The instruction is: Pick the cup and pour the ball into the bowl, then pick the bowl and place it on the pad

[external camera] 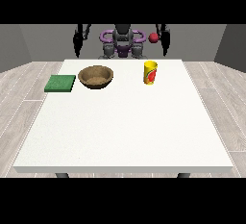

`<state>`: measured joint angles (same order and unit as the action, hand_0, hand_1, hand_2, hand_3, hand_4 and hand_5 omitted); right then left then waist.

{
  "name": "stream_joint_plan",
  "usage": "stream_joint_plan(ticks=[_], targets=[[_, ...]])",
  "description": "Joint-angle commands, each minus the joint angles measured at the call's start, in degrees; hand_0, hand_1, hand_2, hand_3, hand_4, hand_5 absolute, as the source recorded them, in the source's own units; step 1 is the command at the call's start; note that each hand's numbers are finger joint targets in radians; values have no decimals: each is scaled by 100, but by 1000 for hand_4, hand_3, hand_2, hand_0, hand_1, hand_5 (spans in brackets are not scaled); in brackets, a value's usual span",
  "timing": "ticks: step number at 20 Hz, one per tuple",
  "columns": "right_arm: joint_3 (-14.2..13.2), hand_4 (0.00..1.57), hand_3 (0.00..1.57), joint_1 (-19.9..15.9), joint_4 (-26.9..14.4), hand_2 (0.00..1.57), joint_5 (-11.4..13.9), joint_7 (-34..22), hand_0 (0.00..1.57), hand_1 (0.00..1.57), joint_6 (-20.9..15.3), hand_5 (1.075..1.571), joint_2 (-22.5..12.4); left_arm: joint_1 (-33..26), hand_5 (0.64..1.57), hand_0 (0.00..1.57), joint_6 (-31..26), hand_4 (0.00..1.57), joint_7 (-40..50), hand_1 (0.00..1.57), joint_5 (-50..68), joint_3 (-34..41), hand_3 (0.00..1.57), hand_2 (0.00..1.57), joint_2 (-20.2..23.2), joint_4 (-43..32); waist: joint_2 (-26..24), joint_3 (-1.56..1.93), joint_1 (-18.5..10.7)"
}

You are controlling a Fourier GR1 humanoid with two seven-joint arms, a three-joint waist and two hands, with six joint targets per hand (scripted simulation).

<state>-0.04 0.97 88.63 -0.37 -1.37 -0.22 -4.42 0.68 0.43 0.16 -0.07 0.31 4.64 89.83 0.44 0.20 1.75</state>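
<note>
**Both hands raised behind the table; cup, bowl and pad on the tabletop**

My hand at the view's right (165,43) hangs beside my waist, above and behind the table's far edge, holding nothing that I can see; whether its fingers are straight or curled I cannot tell. Just beside it, towards my body, a small red ball (153,37) shows in the air at about waist height, close to the hand, though contact cannot be judged. My hand at the view's left (78,43) hangs likewise on the other side, away from every object, its finger position also unreadable.

Below the ball, on the white table (125,131), stands the yellow cup (150,72), upright, with a red mark on its side, near the far edge and right of centre. To its left, well apart, sits the brown bowl (96,77), upright with its opening facing up. Further left, just beside the bowl but not touching it, the green pad (60,83) lies flat near the table's left edge.
</note>
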Motion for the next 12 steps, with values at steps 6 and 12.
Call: stream_joint_plan(ticks=[6,12], targets=[[-75,0,0,-115,664,0,-34,-564,0,0,53,1569,-303,117,1557,0,-51,0,599,0,57,71,0,0,268,615,-1640,-33,23],[-969,0,0,96,1060,0,-1360,-511,0,0,1173,1570,-962,130,1552,0,-813,0,457,0,1555,1367,0,0,763,646,-941,-22,93]])
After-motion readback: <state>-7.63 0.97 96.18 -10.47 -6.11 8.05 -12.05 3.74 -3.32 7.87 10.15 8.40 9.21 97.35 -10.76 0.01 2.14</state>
